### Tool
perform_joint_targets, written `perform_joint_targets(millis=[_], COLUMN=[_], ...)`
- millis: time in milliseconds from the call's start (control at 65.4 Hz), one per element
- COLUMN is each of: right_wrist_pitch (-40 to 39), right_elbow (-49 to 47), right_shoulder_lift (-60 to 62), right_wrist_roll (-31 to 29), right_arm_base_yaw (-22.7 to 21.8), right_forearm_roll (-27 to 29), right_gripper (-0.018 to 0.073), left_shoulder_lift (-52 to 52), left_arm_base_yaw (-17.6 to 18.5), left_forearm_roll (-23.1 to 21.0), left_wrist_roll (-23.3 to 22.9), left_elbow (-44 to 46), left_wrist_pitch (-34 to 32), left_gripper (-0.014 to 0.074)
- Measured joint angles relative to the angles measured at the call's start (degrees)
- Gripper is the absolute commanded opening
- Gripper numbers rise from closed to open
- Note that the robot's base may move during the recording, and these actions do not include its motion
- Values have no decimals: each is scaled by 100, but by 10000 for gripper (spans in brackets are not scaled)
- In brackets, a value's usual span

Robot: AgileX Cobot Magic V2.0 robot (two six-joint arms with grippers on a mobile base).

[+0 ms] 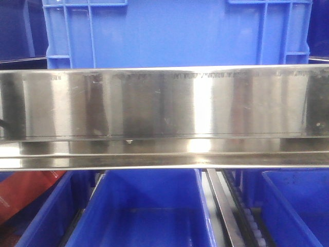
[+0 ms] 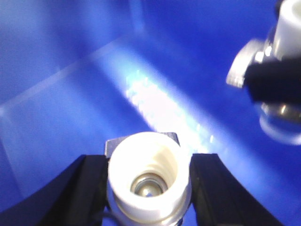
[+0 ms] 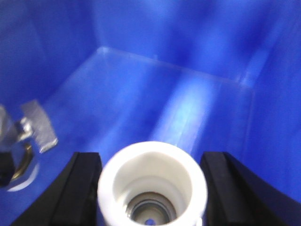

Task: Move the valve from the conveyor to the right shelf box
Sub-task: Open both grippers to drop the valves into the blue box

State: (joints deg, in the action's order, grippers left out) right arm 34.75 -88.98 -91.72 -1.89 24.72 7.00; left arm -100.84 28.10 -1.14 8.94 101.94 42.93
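1. Two valves held over blue plastic: left gripper (image 2: 149,188) clenched on a valve (image 2: 148,176) at lower centre of the left wrist view, right gripper (image 3: 151,188) clenched on a second valve (image 3: 151,183) at lower centre of the right wrist view.
2. Each valve inside a blue box (image 3: 188,94), above its bare floor; neither view showing contact with that floor. Conveyor roller track in view between blue bins in the front view.
3. Neighbouring valve visible in each wrist view: upper right in the left one, lower left in the right one. Arms close together in one box, by the look of it.
4. Likely risk: collision between the two loaded grippers on release or withdrawal, caused by tight spacing; also a hard drop and bounce if jaws open well above the floor.
5. Valve appearance: white plastic end cap, round and open, metal bore inside, silvery metal body with a flat grey tab (image 3: 40,125).
6. Front view: steel shelf rail (image 1: 164,118) across mid-frame, more blue bins (image 1: 146,211) below.
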Motion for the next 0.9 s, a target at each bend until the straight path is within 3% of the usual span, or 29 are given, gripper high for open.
perform_joint_targets(millis=[107, 199, 306, 382, 489, 596, 703, 765, 902], right_wrist_pitch=[11, -17, 118, 252, 381, 498, 549, 602, 624], right_elbow=[-67, -276, -541, -697, -753, -753, -753, -753, -605], right_shoulder_lift=[-9, 3, 37, 72, 226, 496, 861, 1082, 1703], right_wrist_roll=[0, 0, 0, 0, 0, 0, 0, 0, 0], right_arm_base_yaw=[0, 0, 0, 0, 0, 0, 0, 0, 0], right_forearm_roll=[0, 0, 0, 0, 0, 0, 0, 0, 0], right_gripper=[432, 510, 510, 463, 303, 64, -162, -162, -162], left_shoulder_lift=[0, 0, 11, 35, 181, 463, 833, 1074, 1582], left_arm_base_yaw=[-15, -15, -15, -15, -15, -15, -15, -15, -15], left_forearm_roll=[8, 8, 8, 8, 8, 8, 24, 28, 41], left_wrist_roll=[0, -13, -13, -13, -13, -13, -13, -13, -13], left_elbow=[4, 27, 41, 41, 41, 41, 41, 41, 45], left_wrist_pitch=[30, -31, -41, -41, -41, 8, 96, 165, 483], left_gripper=[438, 571, 599, 586, 503, 300, 37, -112, -111])
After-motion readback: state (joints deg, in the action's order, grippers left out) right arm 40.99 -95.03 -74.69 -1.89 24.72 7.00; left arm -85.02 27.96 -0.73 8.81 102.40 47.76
